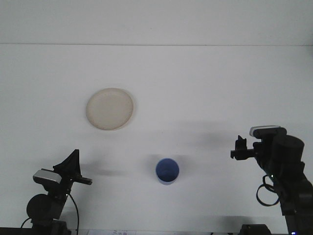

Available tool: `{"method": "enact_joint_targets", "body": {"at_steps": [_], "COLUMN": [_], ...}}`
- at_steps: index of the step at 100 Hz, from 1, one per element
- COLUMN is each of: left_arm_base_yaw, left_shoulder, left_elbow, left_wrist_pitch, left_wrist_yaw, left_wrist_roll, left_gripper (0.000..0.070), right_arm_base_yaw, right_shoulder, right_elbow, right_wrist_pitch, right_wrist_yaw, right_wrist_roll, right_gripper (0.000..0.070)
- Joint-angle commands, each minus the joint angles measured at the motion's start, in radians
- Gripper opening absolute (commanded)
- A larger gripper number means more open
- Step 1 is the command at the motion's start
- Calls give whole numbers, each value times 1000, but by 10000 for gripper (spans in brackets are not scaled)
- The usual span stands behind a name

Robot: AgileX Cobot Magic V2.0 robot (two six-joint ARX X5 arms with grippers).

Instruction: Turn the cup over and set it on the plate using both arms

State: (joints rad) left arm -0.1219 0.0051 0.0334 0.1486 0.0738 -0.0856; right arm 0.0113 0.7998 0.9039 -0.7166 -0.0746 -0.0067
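Observation:
The blue cup (167,171) stands upright on the white table, its mouth facing up, near the front centre. Nothing touches it. The cream plate (110,108) lies flat at the back left, bare. My right gripper (236,148) hangs open well to the right of the cup, pulled back towards the right edge and holding nothing. My left gripper (73,169) rests low at the front left, far from both the cup and the plate.
The white table (205,88) runs back to a pale wall. The right arm's dark body (286,171) fills the front right corner, and the left arm's base (45,205) sits at the front left.

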Motion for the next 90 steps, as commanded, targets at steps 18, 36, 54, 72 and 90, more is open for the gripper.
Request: {"method": "enact_joint_targets", "body": {"at_steps": [18, 36, 54, 72, 90], "left_arm_base_yaw": [0, 0, 0, 0, 0], "left_shoulder": [-2, -1, 48, 275, 592], "left_elbow": [-19, 24, 215, 534, 886], "left_wrist_pitch": [11, 2, -85, -342, -634], "left_wrist_yaw": [1, 1, -5, -3, 60], "left_wrist_roll": [15, -72, -138, -143, -132], "left_gripper": [13, 13, 13, 13, 13], "right_arm_base_yaw": [1, 1, 1, 1, 1], "right_shoulder": [-114, -134, -131, -131, -131], "right_elbow": [-76, -76, -76, -76, -76], "right_wrist_pitch": [37, 53, 51, 53, 70], "right_wrist_yaw": [5, 23, 23, 23, 23], "right_wrist_roll": [16, 17, 16, 10, 10], "right_gripper": [0, 0, 0, 0, 0]}}
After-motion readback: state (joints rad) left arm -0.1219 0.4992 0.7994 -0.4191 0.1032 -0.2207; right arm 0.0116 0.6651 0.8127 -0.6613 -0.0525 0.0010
